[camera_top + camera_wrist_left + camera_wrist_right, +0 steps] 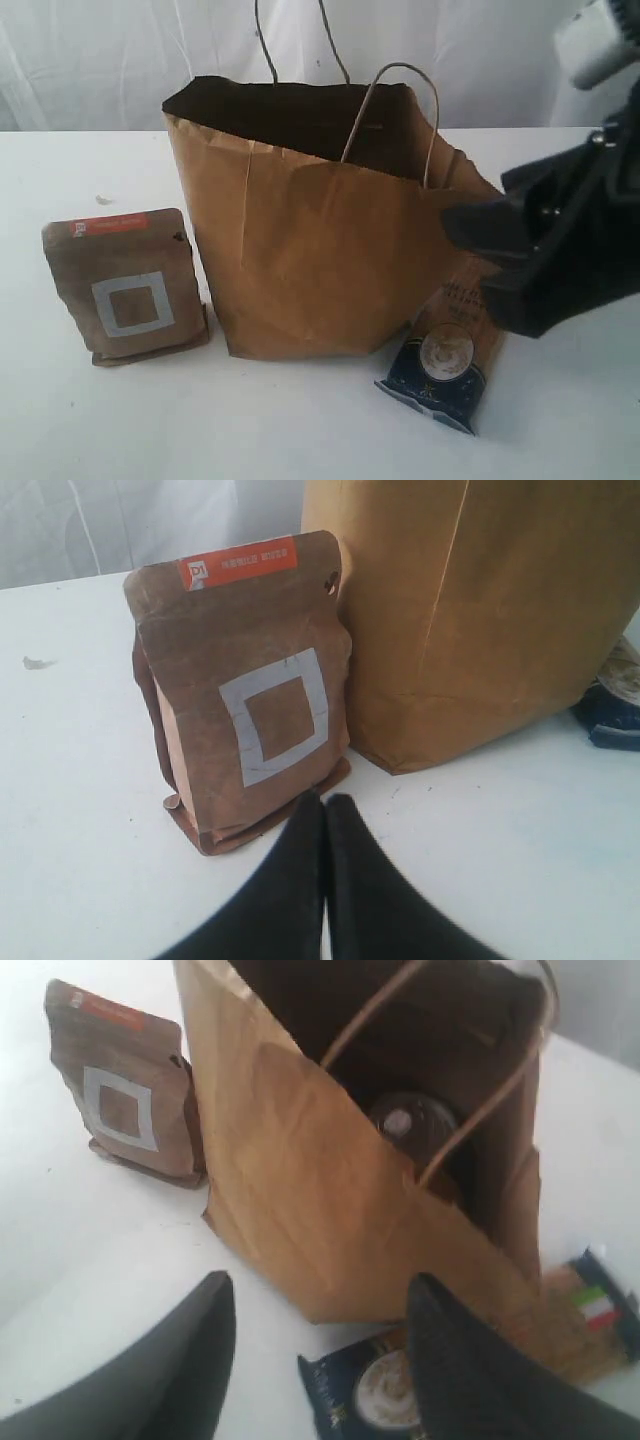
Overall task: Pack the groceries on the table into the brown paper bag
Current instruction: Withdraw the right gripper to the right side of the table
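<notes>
Standing open on the table (pixel 300 430), the paper bag (pixel 310 250) is flanked by pouch (pixel 125 285) at nine o'clock, spaghetti pack (pixel 445 365) at four | left gripper (pixel 325 810) clenched, empty | right gripper (pixel 318 1285) spread, empty

bright, soft, slightly blurred pictures

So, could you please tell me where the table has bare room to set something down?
The table is bare left of the brown kraft pouch, and in front of the brown paper bag between that pouch and the spaghetti pack. It is crowded at the bag's right, where the pack lies by the right hand.
</notes>
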Controlling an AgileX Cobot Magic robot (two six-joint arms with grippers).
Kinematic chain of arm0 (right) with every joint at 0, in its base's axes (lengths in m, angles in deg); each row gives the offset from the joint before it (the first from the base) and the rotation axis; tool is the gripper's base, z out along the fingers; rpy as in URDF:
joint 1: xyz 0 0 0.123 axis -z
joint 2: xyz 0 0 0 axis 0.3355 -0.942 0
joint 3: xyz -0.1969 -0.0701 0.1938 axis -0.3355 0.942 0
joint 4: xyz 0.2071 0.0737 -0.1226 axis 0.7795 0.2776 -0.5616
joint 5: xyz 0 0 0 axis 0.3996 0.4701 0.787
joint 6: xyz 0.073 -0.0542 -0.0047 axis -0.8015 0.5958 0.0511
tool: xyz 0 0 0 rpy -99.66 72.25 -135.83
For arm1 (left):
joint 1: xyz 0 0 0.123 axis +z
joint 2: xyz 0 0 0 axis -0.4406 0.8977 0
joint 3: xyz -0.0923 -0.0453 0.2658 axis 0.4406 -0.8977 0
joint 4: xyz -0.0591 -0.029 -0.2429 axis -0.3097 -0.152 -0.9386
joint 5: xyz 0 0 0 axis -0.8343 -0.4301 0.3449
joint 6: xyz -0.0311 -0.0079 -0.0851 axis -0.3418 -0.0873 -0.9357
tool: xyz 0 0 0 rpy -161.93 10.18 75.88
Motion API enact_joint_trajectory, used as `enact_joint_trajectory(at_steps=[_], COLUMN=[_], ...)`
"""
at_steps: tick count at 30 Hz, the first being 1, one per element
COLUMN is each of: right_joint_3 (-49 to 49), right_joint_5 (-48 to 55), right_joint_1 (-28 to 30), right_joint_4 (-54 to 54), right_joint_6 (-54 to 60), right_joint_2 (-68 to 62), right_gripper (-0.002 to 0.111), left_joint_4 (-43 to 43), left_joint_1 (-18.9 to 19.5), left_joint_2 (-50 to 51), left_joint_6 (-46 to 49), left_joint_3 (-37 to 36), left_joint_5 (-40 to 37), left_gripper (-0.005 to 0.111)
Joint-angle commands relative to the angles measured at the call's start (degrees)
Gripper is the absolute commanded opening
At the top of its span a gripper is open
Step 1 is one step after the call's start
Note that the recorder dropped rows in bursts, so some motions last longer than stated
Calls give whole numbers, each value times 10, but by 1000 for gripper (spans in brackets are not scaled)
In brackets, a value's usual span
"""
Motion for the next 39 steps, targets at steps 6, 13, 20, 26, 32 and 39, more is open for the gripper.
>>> enact_joint_trajectory(at_steps=[6,13,20,26,32,39], right_joint_3=[-36,-33,-6,29,85,261], right_joint_5=[-52,-53,-10,40,-80,-342], right_joint_1=[-19,-19,-19,-19,-19,-19], right_joint_4=[17,14,32,33,48,91], right_joint_6=[67,-16,-20,-20,-20,-20], right_joint_2=[-70,-53,10,62,88,116], right_gripper=[48,22,0,0,0,0], left_joint_4=[-1,-1,-1,-1,-1,-1], left_joint_1=[2,2,2,2,2,2], left_joint_2=[-3,-3,-3,-3,-3,-3], left_joint_6=[-3,-3,-3,-3,-3,-3], left_joint_3=[-3,-3,-3,-3,-3,-3], left_joint_5=[0,0,0,0,0,0], left_gripper=[1,1,1,1,1,1])
